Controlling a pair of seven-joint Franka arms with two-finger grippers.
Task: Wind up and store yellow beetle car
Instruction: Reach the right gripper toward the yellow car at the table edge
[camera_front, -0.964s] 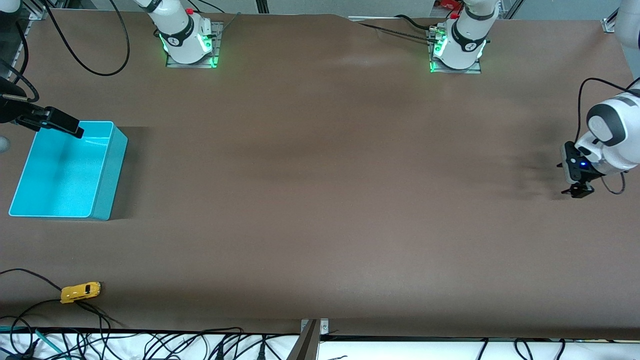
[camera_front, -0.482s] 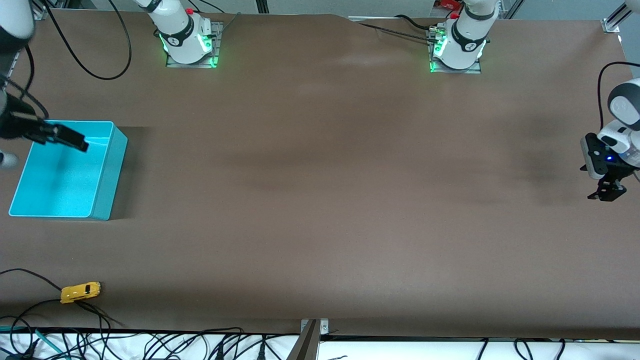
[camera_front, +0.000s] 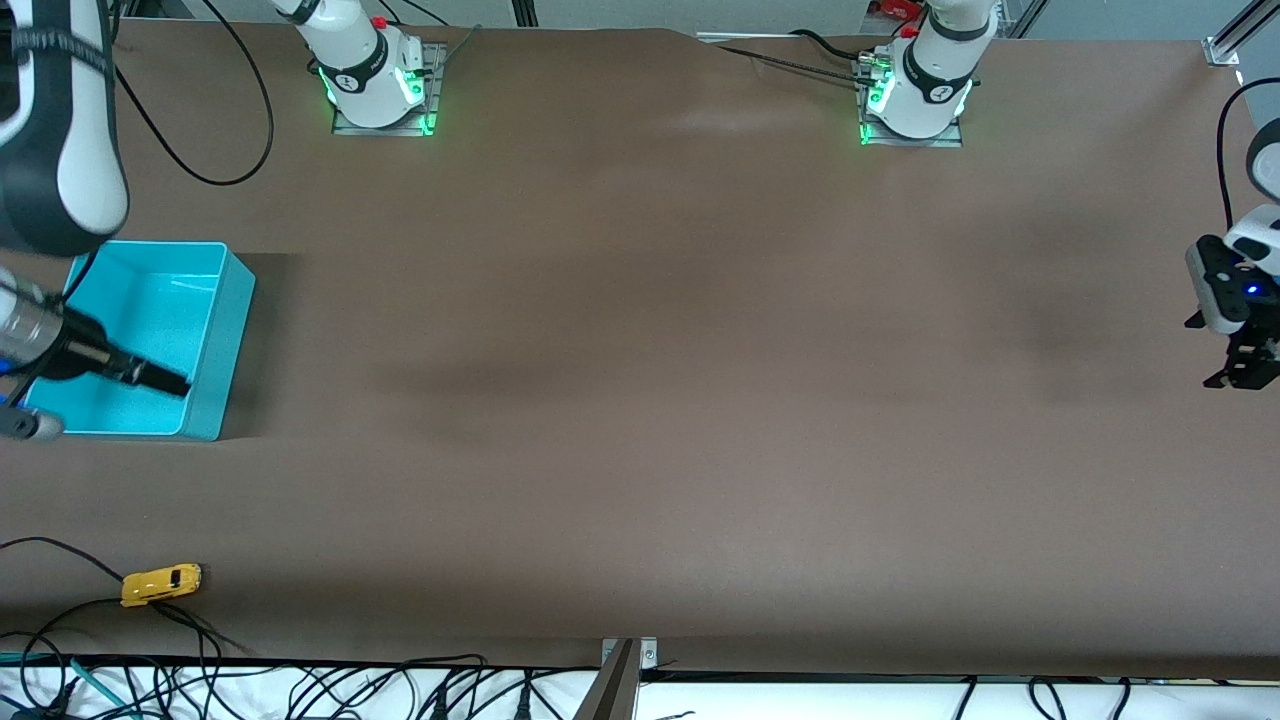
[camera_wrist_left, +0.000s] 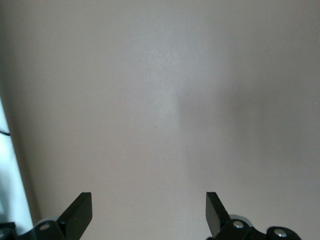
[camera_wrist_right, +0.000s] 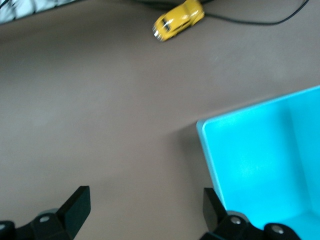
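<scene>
The yellow beetle car (camera_front: 161, 584) stands on the brown table close to its near edge, at the right arm's end. It also shows in the right wrist view (camera_wrist_right: 178, 20). The turquoise bin (camera_front: 225, 340) is empty and lies farther from the front camera than the car; its corner shows in the right wrist view (camera_wrist_right: 240, 155). My right gripper (camera_front: 170, 383) is open and empty over the bin's near part (camera_wrist_right: 145, 205). My left gripper (camera_front: 1245, 378) is open and empty over bare table at the left arm's end (camera_wrist_left: 148, 207).
A black cable (camera_front: 60, 548) loops on the table right beside the car, and more cables (camera_front: 300, 690) hang along the near edge. The two arm bases (camera_front: 375, 80) (camera_front: 915, 90) stand at the farthest edge.
My right gripper has moved from over the bin's farthest edge to over its near part, toward the car. My left gripper has moved out toward the left arm's end of the table.
</scene>
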